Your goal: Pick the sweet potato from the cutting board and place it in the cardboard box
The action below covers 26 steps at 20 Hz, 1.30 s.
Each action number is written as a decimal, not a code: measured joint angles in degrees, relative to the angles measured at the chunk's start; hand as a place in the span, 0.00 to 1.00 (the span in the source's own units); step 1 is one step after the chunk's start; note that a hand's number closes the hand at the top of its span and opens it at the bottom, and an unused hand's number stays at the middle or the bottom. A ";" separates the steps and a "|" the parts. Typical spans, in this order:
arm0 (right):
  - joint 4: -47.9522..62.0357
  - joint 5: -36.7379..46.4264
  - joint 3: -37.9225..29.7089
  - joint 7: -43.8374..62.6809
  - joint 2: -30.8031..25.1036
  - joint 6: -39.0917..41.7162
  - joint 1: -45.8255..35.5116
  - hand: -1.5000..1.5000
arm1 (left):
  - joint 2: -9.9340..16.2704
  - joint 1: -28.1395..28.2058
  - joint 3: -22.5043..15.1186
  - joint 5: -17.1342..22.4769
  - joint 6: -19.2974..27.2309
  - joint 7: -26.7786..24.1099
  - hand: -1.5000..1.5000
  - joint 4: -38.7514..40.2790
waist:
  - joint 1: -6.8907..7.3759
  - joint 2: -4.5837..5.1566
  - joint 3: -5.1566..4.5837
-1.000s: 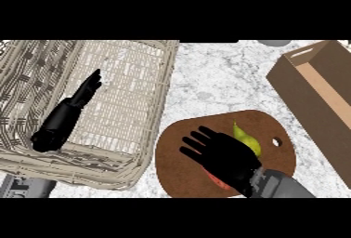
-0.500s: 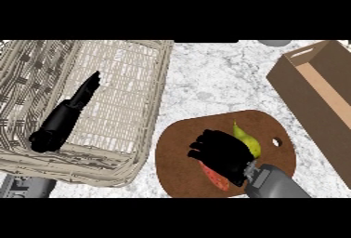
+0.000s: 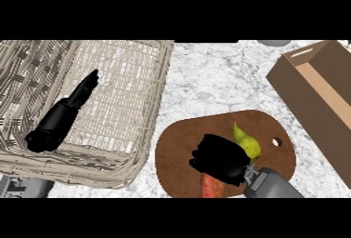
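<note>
An orange-red sweet potato (image 3: 212, 187) lies on the round brown cutting board (image 3: 177, 148) at the lower middle. Only its near end shows below my right hand (image 3: 219, 158). That hand's fingers are curled down over the sweet potato and hide the rest of it. A yellow-green fruit (image 3: 248, 143) lies on the board against the hand's right side. The open cardboard box (image 3: 322, 97) stands at the right edge, apart from the board. My left hand (image 3: 58, 118) rests open, fingers straight, over the wicker basket at the left.
A large wicker basket (image 3: 133, 79) fills the left half, its rim close to the board's left edge. A grey round object (image 3: 274, 42) peeks in at the top right. Bare marble counter (image 3: 219, 79) lies between basket, board and box.
My right hand has gone from spread open above the board to curled down over the sweet potato, sliding slightly toward me. The left hand has barely moved.
</note>
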 measured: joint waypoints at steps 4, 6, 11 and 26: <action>3.46 -0.90 -6.33 3.46 3.37 -2.45 -0.97 1.00 | -0.58 -0.01 -0.17 0.04 0.14 0.80 0.50 -1.07 | 0.18 0.07 0.02; 6.34 -1.88 -12.29 9.26 6.11 -3.03 -1.66 1.00 | -0.31 -0.14 0.07 0.17 0.10 0.83 0.50 -1.18 | 0.16 0.33 0.04; 13.17 -2.63 -25.61 23.26 11.77 -7.09 -7.55 1.00 | -0.40 -0.18 -0.40 -0.06 0.03 0.01 0.50 -0.60 | 0.75 0.70 0.05; 12.71 1.51 -40.65 43.71 12.48 -15.49 -26.81 1.00 | -0.29 -0.52 0.35 -0.41 -0.16 -0.40 0.50 0.69 | -0.12 -0.01 -0.01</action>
